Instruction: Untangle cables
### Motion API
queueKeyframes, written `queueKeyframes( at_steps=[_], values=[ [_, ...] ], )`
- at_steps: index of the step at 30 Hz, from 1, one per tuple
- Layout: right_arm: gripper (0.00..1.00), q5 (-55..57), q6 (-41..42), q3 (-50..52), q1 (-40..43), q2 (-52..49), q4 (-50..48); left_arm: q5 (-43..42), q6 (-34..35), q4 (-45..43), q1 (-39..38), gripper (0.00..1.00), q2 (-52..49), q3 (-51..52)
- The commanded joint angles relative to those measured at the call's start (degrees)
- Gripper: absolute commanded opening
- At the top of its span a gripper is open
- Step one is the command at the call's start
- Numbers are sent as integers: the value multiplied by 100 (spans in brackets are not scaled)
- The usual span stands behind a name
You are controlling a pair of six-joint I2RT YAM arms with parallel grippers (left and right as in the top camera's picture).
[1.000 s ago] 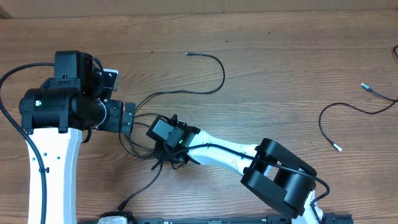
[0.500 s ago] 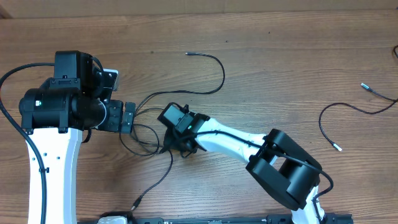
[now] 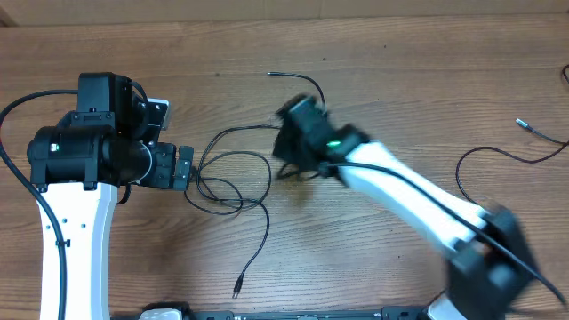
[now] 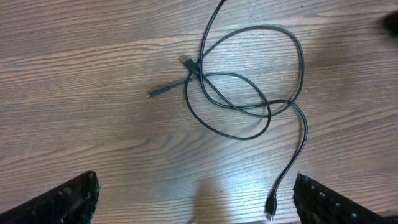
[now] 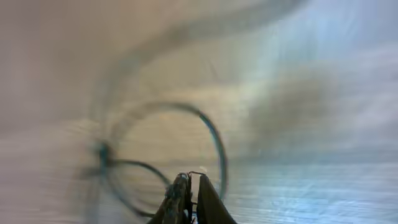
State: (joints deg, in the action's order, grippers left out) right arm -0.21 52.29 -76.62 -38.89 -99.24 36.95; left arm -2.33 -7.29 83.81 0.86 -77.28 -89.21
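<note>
A thin black cable [image 3: 219, 183] lies in overlapping loops in front of my left gripper [image 3: 184, 167]. Its tail runs toward the near edge and ends in a plug [image 3: 237, 289]. In the left wrist view the loops [image 4: 249, 84] cross each other, with one plug [image 4: 271, 208] near the right finger. My left gripper [image 4: 196, 208] is open and empty, just short of the loops. My right gripper [image 3: 289, 167] is blurred by motion right of the loops. In the right wrist view it [image 5: 189, 182] is shut, with the thin cable's loops lying on the table ahead.
A separate black cable [image 3: 307, 84] curves at the far middle of the wooden table. Two more cables lie at the right, one [image 3: 484, 164] curved with a silvery tip and one [image 3: 533, 131] near the right edge. The left arm's white base [image 3: 76, 240] stands at the left.
My right arm swung up and to the right, dragging a cable with it. The bunched loops spread out, and the tail's plug slid to the right. The left arm stayed still.
</note>
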Motion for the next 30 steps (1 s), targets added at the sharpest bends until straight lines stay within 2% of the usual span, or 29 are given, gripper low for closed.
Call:
queueKeyframes(
  at_steps=[1, 7, 8, 11, 13, 14, 15, 28, 30],
  values=[
    [4, 684, -527, -39, 254, 986, 28, 39, 0, -2, 35, 99, -24, -28],
    [5, 874, -616, -39, 566, 1836, 433, 39, 0, -2, 35, 100, -24, -28],
    [13, 870, -614, -39, 564, 1858, 577, 39, 0, -2, 35, 100, -24, -28],
    [61, 680, -614, -31, 553, 1792, 968, 39, 0, -2, 35, 99, -24, -28],
    [86, 472, -612, -26, 542, 1685, 1172, 39, 0, -2, 35, 100, -24, -28],
    [96, 345, -612, -26, 542, 1611, 1237, 39, 0, -2, 35, 99, -24, -28],
    [100, 205, -612, -26, 542, 1517, 1290, 39, 0, -2, 35, 100, -24, -28],
    [100, -1276, -592, -26, 490, -369, 1296, 39, 0, -2, 35, 99, -24, -28],
    [96, -1484, -586, -26, 448, -603, 1202, 39, 0, -2, 35, 100, -24, -28]
  ],
)
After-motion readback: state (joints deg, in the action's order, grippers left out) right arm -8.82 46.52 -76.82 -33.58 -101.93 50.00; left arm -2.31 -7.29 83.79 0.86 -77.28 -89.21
